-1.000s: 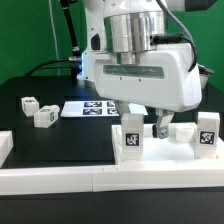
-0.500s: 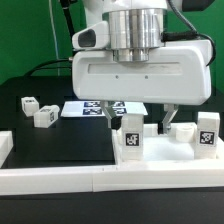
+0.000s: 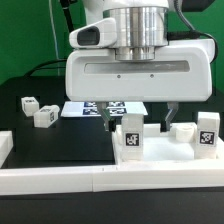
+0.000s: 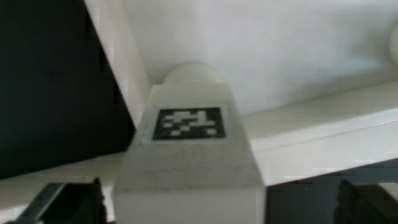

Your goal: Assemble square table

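Note:
The white square panel (image 3: 170, 150) lies at the front right, with a tagged upright piece at its far right (image 3: 207, 131). A short white tagged leg (image 3: 130, 141) stands upright at the panel's left end; I cannot tell if it is seated in a socket. My gripper (image 3: 139, 120) hangs just above it, open, with a finger on each side. In the wrist view the leg (image 4: 192, 150) fills the middle between the dark fingertips (image 4: 71, 204), untouched. Two more tagged legs (image 3: 28, 103) (image 3: 44, 116) lie on the black table at the left.
The marker board (image 3: 90, 108) lies flat behind the gripper. Long white border bars run along the front (image 3: 60, 182) and left edge (image 3: 5, 146). The arm's large white hand body (image 3: 140, 75) hides the middle of the table behind it.
The hand has turned nearly in place and looks wider in the exterior view. Its fingers now straddle the upright leg at the panel's left end. The parts have not moved.

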You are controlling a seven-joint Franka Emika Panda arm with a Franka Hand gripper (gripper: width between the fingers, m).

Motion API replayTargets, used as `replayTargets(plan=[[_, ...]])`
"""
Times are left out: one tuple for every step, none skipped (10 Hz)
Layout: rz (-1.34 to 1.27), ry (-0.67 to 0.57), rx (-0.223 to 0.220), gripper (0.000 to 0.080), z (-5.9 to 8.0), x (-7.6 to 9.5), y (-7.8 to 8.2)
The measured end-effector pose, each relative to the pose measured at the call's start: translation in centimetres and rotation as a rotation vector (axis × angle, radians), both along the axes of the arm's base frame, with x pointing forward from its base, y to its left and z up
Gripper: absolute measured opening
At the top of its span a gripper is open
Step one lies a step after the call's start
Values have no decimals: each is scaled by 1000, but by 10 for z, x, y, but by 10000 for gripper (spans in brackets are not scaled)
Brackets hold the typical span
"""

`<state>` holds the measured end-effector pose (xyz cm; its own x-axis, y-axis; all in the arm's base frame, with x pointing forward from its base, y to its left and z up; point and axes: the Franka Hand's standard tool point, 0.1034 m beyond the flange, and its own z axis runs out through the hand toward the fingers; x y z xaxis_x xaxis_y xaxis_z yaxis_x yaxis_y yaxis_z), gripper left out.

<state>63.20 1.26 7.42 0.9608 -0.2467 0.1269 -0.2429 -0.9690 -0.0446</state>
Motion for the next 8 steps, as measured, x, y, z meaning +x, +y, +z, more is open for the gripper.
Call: replayTargets(plan=[[-64, 1, 9, 649, 0, 0, 0], [-131, 1, 19, 649, 0, 0, 1], [-199, 2, 28, 649, 0, 0, 1], [-267, 3, 39, 649, 0, 0, 1], [-313, 4, 46, 649, 0, 0, 2], [-291, 4, 43, 649, 0, 0, 2], [-292, 4, 43, 649, 0, 0, 2], [-292, 4, 43, 545, 0, 0, 2]])
